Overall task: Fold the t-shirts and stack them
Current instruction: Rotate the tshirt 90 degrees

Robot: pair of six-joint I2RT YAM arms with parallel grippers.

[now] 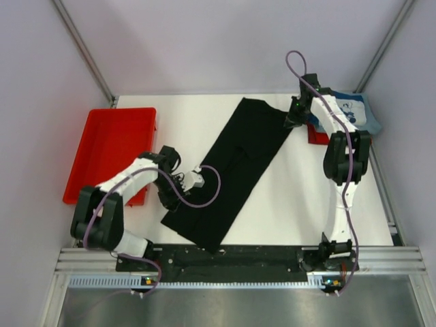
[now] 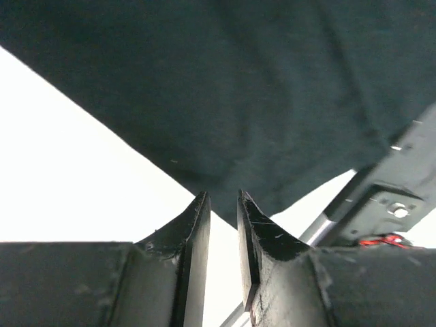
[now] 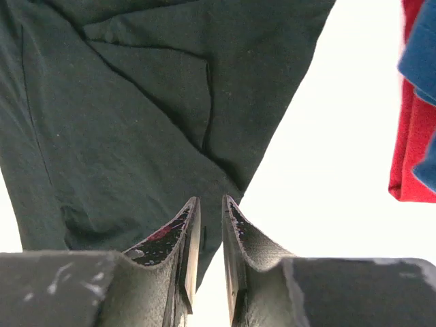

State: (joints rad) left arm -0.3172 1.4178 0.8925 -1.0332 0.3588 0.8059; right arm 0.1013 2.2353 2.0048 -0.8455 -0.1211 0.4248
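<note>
Although the black shirt already lies narrowed to a long band, as the overhead view shows, I judge the crosswise folds and the stacking still to come. Its long axis runs slantwise on the table, from upper right of centre down to the lower middle. The left gripper sits at its left edge, the right gripper at its upper right corner. A blue shirt lies over a red shirt in the upper right; a red tray sits far left.

From the left wrist, black cloth fills the upper frame and its edge reaches the fingers, which stand a thin slit apart; whether they pinch cloth I cannot tell.

From the right wrist, tucked folds show, a corner runs down to equally narrow fingers, and the grip is again unclear.
</note>
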